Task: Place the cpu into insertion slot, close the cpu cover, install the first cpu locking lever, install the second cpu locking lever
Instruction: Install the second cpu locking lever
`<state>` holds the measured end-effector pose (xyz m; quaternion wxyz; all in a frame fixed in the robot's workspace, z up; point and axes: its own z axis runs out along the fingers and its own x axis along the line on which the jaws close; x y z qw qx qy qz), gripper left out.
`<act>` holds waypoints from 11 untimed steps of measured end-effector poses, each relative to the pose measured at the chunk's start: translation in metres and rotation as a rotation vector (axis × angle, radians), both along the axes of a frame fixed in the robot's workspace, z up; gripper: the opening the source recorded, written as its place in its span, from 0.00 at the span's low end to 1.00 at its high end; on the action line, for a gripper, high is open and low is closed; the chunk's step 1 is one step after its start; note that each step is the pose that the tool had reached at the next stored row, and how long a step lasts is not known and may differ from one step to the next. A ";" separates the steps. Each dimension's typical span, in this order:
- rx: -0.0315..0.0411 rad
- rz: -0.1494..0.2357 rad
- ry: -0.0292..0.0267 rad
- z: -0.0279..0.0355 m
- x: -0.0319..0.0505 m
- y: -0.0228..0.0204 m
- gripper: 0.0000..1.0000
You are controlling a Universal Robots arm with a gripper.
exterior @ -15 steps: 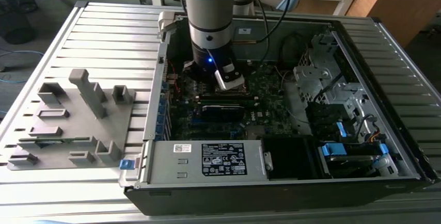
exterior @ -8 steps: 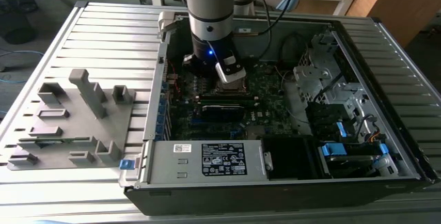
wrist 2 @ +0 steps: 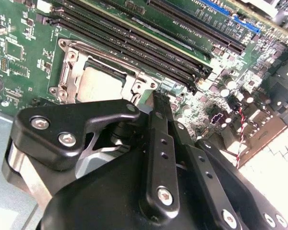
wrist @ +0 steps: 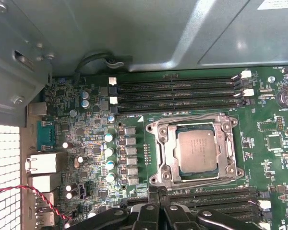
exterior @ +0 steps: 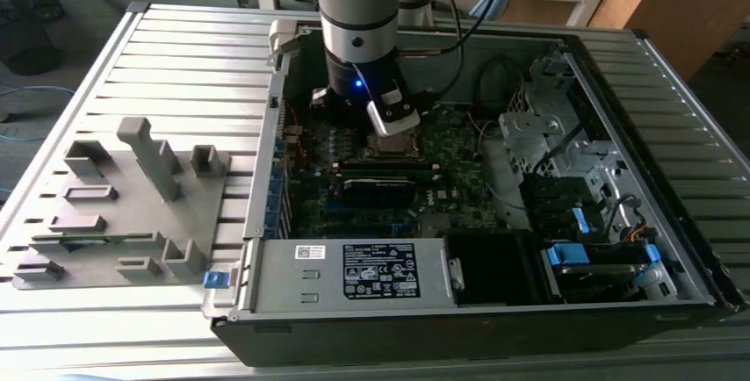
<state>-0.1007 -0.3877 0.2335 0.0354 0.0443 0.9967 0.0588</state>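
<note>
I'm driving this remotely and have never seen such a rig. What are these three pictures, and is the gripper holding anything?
The exterior view looks from off the arm: a robot arm reaches into an open computer case on a slatted table, with a grey fixture block at that view's left. Both wrist views come from cameras riding on the arm, looking at the motherboard. The cpu sits in the insertion slot, with the cpu cover closed around it. The gripper hangs near the socket, fingers together, holding nothing.

Matt metal cpu (wrist: 198,152), shiny metal cpu cover (wrist: 167,158)
</note>
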 end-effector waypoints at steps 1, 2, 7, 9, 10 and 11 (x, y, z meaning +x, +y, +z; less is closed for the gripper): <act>0.0000 0.000 0.0000 0.0000 0.0000 0.0000 0.11; -0.0001 0.000 0.0001 0.0001 0.0000 0.0000 0.11; -0.0002 0.000 0.0002 0.0002 0.0001 0.0000 0.11; -0.0005 0.000 0.0004 0.0003 0.0011 0.0000 0.11; -0.0004 0.000 0.0003 0.0003 0.0021 0.0000 0.11; -0.0003 0.000 0.0002 0.0002 0.0034 0.0001 0.11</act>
